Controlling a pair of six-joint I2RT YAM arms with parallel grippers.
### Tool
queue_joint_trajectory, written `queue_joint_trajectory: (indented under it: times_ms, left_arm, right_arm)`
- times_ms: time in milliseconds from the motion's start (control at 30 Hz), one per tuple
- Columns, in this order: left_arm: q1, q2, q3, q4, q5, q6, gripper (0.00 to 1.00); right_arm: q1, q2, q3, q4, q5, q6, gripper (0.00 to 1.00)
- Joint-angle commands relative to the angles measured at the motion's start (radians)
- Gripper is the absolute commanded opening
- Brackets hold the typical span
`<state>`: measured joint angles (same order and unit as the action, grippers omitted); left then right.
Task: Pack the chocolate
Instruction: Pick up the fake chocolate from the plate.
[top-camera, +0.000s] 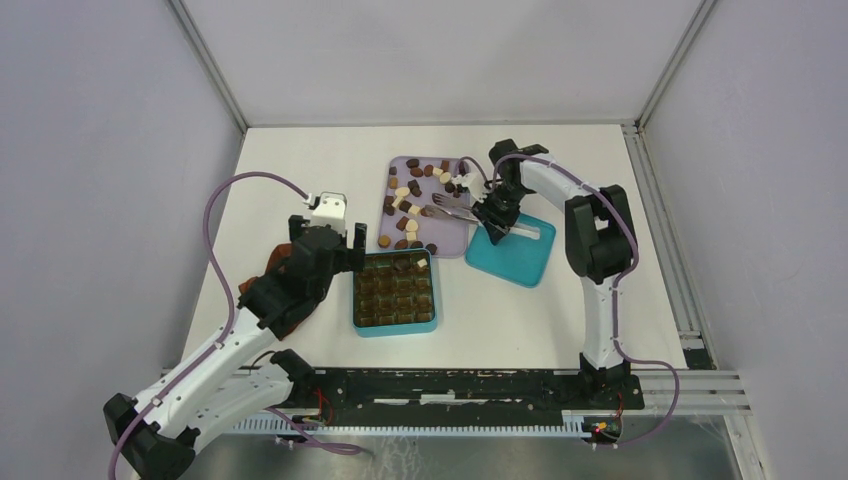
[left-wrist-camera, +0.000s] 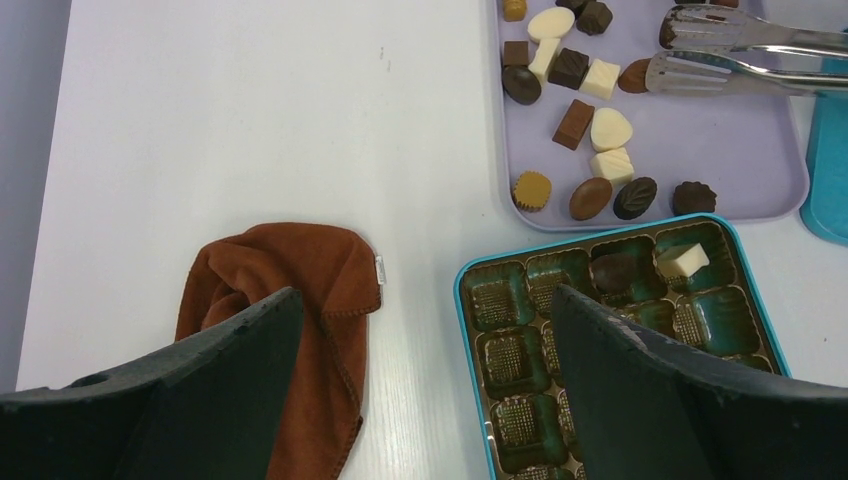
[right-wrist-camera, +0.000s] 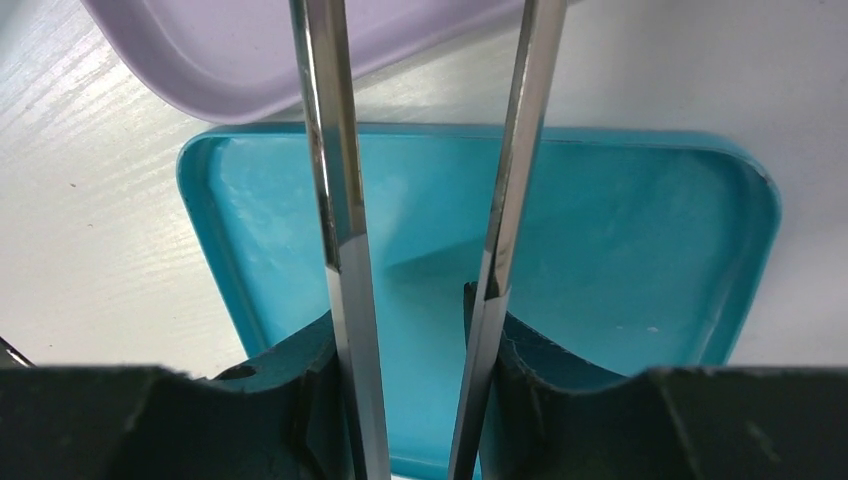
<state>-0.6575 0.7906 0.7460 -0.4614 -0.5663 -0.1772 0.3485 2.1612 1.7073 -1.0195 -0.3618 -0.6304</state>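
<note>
Top view: left gripper (top-camera: 328, 232) hangs wide open with nothing in it, over the table (top-camera: 300, 170) just left of the teal box (top-camera: 395, 328). The brown cloth (top-camera: 282, 256) is mostly hidden under that arm. Right gripper (top-camera: 497, 215) clamps the tongs (top-camera: 455, 207) near their handle end, above the teal lid (top-camera: 520, 258). The tong tips reach left over the lavender tray (top-camera: 450, 235). Most of the chocolate (top-camera: 412, 190) lies loose on that tray, dark, mid brown and white mixed. I see two pieces in the box, both in the far row: one dark, and one white in the far right corner cell

Left wrist: fingers far apart, nothing between them. The cloth lies crumpled on the table under the left finger and the box under the right one. The other cells I can see show bare brown gridded insert. The tong tips are apart over the tray, with a brown piece just beside the nearer tip. I can't tell if they touch

Right wrist: both tong arms run up between the fingers, one finger pressed on each arm, with a gap between the arms. The lid lies directly below, open side up, and the tray corner is just past it
</note>
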Motion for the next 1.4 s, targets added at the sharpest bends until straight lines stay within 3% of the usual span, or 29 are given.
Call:
queue_joint_trajectory:
  times_ms: [0,567,967,1367]
  left_arm:
    - [0.005,0.003,0.001,0.042,0.003,0.046,0.98]
    - [0.006,-0.002,0.002,0.043,0.003,0.048,0.98]
    - [0.007,-0.014,0.001,0.041,0.006,0.048,0.98]
    - [0.007,-0.010,0.001,0.043,0.010,0.048,0.98]
  right_arm:
    - [0.019,0.031,0.057,-0.018,-0.024,-0.011,0.44]
    - [0.049,0.058,0.113,-0.068,0.043,-0.003,0.40]
    - [0.049,0.011,0.068,-0.075,0.039,-0.007,0.13]
    - [0.031,-0.085,-0.029,-0.018,0.001,0.004,0.11]
